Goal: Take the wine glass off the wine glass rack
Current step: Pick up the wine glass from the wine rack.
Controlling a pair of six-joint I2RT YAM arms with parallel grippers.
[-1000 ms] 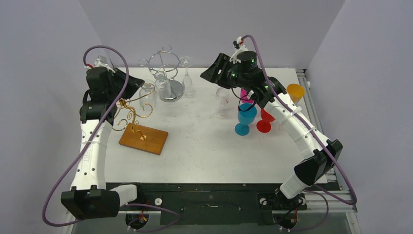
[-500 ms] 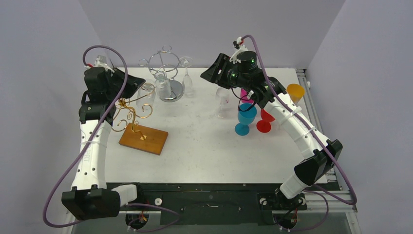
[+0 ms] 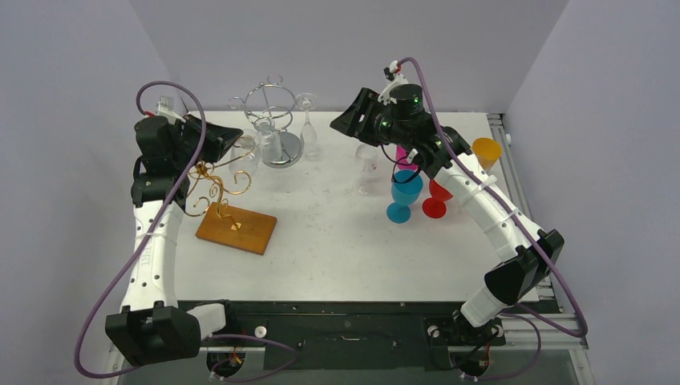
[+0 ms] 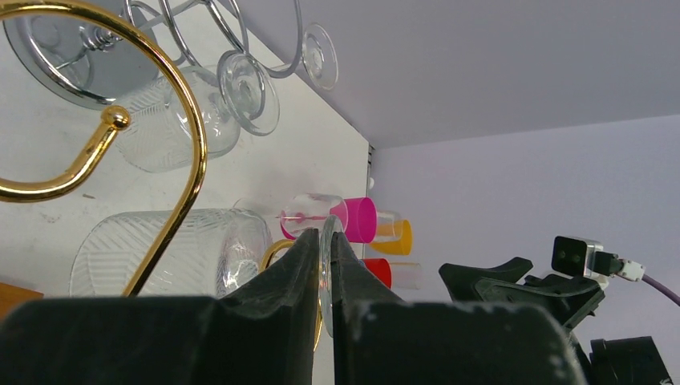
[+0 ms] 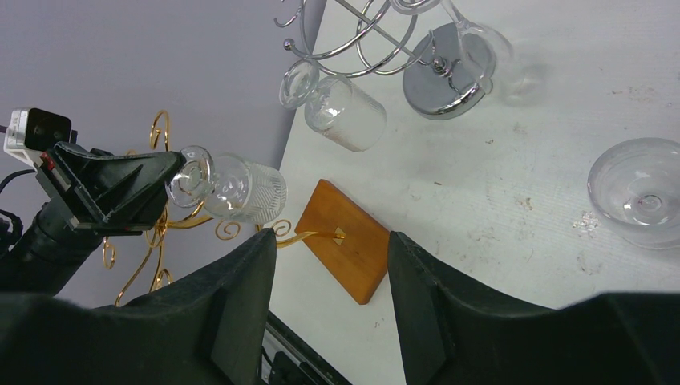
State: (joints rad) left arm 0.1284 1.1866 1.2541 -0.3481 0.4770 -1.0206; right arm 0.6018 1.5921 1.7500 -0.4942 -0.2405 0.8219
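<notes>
At the gold rack (image 3: 236,228), left gripper (image 4: 325,241) horizontal, clamped on the wine glass (image 5: 234,187) foot.

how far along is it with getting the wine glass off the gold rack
Done: the jaws of the left gripper are shut on the foot of the wine glass. In hand: the glass is upside down by the curls of the gold rack, seemingly not clear yet. Left: draw it free. The right gripper hangs open.
</notes>
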